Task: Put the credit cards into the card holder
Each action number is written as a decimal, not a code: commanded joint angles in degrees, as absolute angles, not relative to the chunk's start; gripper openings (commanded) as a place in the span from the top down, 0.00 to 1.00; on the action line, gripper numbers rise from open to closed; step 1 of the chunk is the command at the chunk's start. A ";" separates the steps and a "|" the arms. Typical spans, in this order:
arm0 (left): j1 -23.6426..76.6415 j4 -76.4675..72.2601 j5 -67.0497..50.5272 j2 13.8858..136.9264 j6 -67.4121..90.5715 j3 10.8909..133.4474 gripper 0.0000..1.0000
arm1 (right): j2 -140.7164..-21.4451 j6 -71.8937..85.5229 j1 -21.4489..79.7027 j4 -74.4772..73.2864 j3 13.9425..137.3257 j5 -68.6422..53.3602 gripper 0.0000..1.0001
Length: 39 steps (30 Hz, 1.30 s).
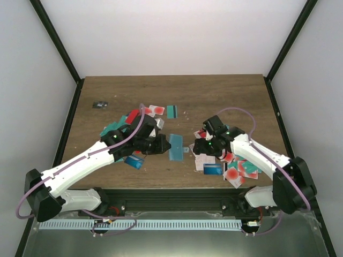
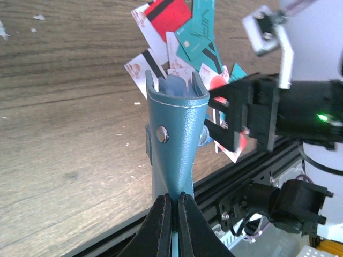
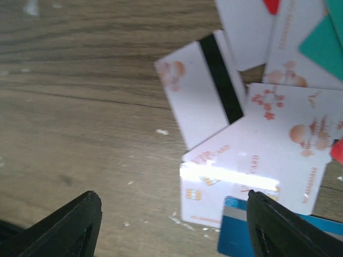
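Overhead view: two white robot arms reach over a wooden table [image 1: 225, 91]. The left gripper [image 1: 162, 144] holds the teal card holder [image 1: 176, 146] between the arms, probably so the other arm can feed it. The right gripper [image 1: 198, 146] hovers just beside it. The credit cards [image 1: 238, 170] lie in two loose heaps, one by each arm. The arms cover part of each heap, so the cards cannot be counted. A small dark object [image 1: 99, 104] sits far left, too small to identify.

Left wrist view: the left gripper [image 2: 174, 202] has its jaws closed on the card holder's [image 2: 176, 134] near edge. Its open mouth points away toward the scattered cards. Pale inner pockets show at the mouth, but whether any card is inside cannot be told. The right gripper [image 2: 231, 122] is close on the right.

Right wrist view: the right gripper [image 3: 171, 199] has its jaws wide apart and holds nothing. It is above bare wood, near a white card with a dark stripe [image 3: 203, 96] and a blue card [image 3: 238, 233]. The picture is blurred and the card holder is out of frame.
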<state>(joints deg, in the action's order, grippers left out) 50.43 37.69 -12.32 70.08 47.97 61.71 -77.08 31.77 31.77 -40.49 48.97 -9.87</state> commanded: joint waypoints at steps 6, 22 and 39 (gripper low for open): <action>45.05 38.14 -16.52 69.91 41.82 62.30 0.96 | -59.97 30.90 31.38 -27.18 43.94 -29.75 0.22; 36.01 42.71 -28.13 75.31 29.08 69.65 0.96 | -68.90 36.08 31.38 -14.89 47.64 -31.16 0.36; 35.32 39.66 -29.10 76.12 30.31 69.26 0.96 | -73.79 34.63 31.38 -17.31 50.19 -35.93 0.62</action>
<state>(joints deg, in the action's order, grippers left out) 35.68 41.71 -28.99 76.03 30.02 68.58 -74.65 35.38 31.44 -16.95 49.52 -33.10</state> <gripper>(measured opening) 0.042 0.369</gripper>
